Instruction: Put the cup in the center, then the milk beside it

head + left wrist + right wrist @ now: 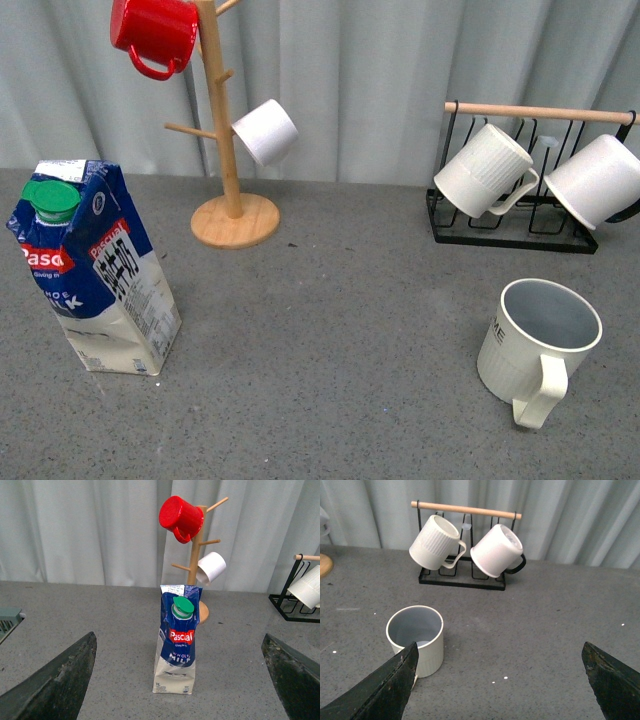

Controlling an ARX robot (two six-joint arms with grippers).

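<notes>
**Fingers (60,685) wide on both arms; cup (510,360) stands right**

Left gripper (177,640), spread, faces the upright milk (95,270) at far left. Right gripper (498,646), spread, sits nearest the upright cup, right of centre, handle turned toward that arm.

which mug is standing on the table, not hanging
The cream cup at front right, mouth up on the table; the red mug and three white mugs all hang.

matt cup (520,360), milk (100,280) — seemingly glossy card
</notes>
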